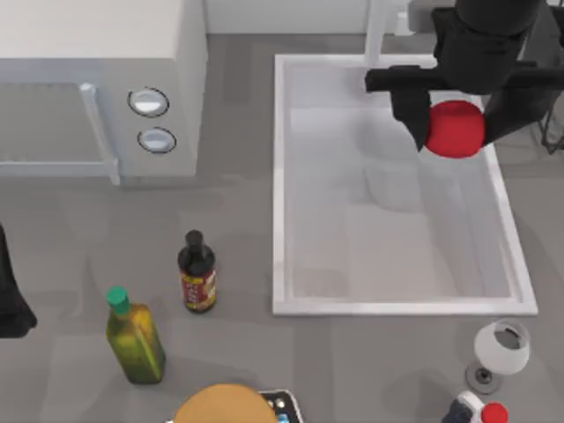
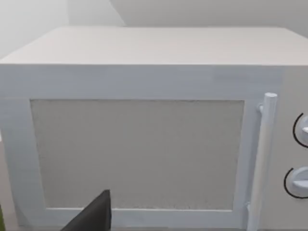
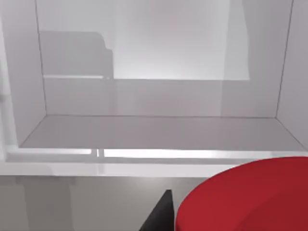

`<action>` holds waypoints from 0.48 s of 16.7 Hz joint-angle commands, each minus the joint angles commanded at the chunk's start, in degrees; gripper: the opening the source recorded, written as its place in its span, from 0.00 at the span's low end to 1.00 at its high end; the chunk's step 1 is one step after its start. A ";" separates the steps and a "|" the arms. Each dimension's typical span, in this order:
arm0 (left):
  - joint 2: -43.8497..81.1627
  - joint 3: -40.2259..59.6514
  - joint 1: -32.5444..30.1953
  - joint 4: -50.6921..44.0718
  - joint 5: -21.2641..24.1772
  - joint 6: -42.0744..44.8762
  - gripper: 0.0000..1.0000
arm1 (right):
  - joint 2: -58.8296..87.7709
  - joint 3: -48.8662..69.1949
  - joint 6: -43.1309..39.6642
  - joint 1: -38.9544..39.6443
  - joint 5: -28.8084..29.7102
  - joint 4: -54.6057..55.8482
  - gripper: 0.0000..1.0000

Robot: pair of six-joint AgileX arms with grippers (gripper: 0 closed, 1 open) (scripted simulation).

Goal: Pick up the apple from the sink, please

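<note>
Left arm: we keep it parked at the far left edge of the top view, a dark shape (image 1: 12, 295); we cannot tell how its gripper stands.
Microwave (image 1: 97, 84): upper left of the frame, two round dials on its front.
Bottles: a green-capped oil bottle (image 1: 134, 337) and a dark sauce bottle (image 1: 196, 273) stand lower left of centre.
Sink (image 1: 280, 176): white basin, centre to right.
Right gripper (image 1: 455, 119): upper right, above the sink's far right part, our fingers closed around the apple (image 1: 455, 129), one dark finger on each side.
Apple: held above the basin, near its right rim; in the right wrist view it sits big and red (image 3: 250, 197).
Right arm: it reaches in from the top edge, pointing down.
Wine glass (image 1: 500, 348): lower right, outside the sink.
</note>
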 joint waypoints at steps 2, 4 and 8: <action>0.00 0.00 0.00 0.00 0.00 0.00 1.00 | -3.02 -3.14 -1.97 -1.97 -0.09 0.62 0.00; 0.00 0.00 0.00 0.00 0.00 0.00 1.00 | -7.76 -8.68 -5.06 -5.05 -0.24 1.50 0.00; 0.00 0.00 0.00 0.00 0.00 0.00 1.00 | -20.26 -25.56 -13.20 -13.20 -0.63 3.68 0.00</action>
